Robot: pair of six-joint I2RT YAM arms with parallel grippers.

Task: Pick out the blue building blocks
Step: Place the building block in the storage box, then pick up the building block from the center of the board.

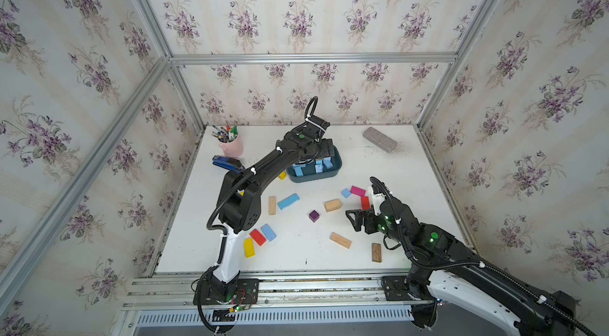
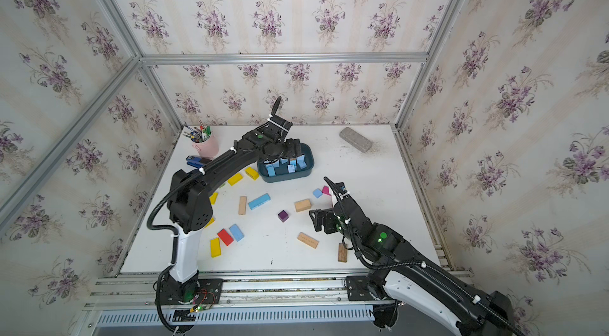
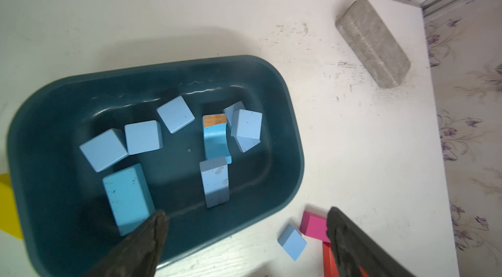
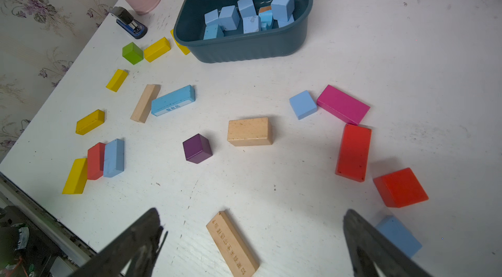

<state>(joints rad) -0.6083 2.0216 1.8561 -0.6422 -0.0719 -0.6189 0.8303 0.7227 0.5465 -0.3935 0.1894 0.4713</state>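
Observation:
Several blue building blocks (image 3: 173,114) lie in the dark teal bin (image 3: 296,137). My left gripper (image 3: 245,217) hangs open above the bin's near rim, holding nothing. Loose on the table are a long blue brick (image 1: 288,201), a blue brick (image 1: 268,232) beside a red one, and a small blue cube (image 1: 345,193) touching a pink block. Another blue block (image 4: 398,235) lies just outside one finger of my right gripper (image 4: 252,214). That gripper is open low over the table, right of centre, with a lettered wood brick (image 4: 232,243) below its gap.
A pink pen cup (image 1: 231,146) and a dark blue stapler (image 1: 225,163) stand at the back left. A grey brick (image 1: 379,139) lies at the back right. Yellow, red, wood and purple (image 1: 314,215) blocks are scattered over the middle and front.

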